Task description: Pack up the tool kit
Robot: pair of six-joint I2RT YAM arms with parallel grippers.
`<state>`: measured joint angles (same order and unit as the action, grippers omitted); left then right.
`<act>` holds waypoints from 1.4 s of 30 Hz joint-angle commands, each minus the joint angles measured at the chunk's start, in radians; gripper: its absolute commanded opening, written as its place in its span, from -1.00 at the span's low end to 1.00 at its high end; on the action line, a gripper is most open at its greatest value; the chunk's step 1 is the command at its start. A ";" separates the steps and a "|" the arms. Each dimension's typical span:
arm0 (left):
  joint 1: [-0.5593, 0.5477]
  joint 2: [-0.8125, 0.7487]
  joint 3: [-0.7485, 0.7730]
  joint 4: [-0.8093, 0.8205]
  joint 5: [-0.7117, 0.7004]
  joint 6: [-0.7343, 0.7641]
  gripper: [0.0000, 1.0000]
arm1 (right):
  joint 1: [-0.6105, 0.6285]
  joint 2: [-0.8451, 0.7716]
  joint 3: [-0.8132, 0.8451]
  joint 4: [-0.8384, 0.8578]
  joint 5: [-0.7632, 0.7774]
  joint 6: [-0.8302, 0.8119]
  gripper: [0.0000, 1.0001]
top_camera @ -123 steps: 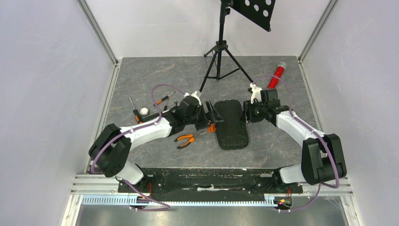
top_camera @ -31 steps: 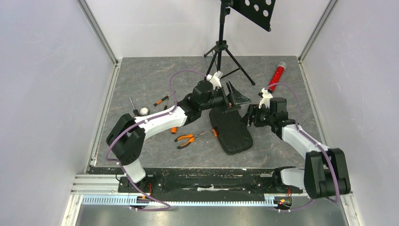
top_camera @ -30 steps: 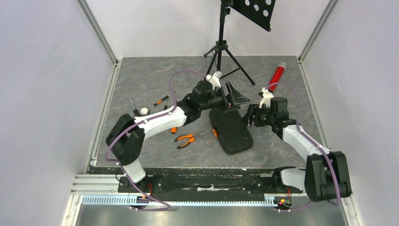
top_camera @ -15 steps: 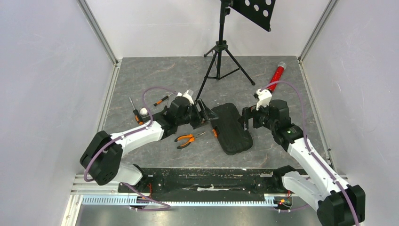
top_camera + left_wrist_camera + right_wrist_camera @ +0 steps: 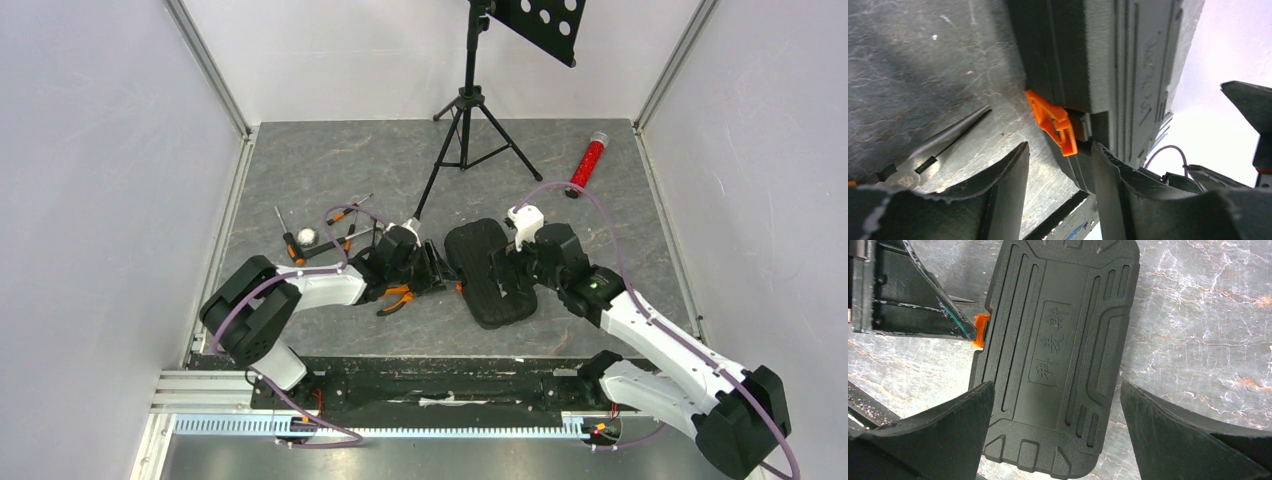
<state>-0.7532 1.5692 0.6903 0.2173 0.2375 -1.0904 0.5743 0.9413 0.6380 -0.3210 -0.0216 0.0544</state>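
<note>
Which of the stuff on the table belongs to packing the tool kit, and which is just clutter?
Job:
- black case, lid down
- its orange latch
- pliers beside the case
- loose screwdrivers on the left

Lying about:
- red glittery tube, far right
- tripod stand, at the back

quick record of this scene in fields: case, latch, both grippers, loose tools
case: tool kit case, closed, lying flat, ribbed lid up
latch: orange latch on the case's side edge, facing the left arm
left gripper: open, low at the latch, not gripping it
right gripper: open, above the lid, fingers straddling the case
loose tools: pliers beside the case; screwdrivers farther left
</note>
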 commanded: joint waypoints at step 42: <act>-0.020 -0.172 0.004 0.033 -0.001 0.015 -0.95 | 0.192 0.183 0.203 -0.152 0.408 0.035 0.90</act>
<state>-0.7719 1.4132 0.7177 0.2291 0.2371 -1.1309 0.8062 1.1481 0.8246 -0.4023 0.2440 0.1081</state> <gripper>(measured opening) 0.033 0.976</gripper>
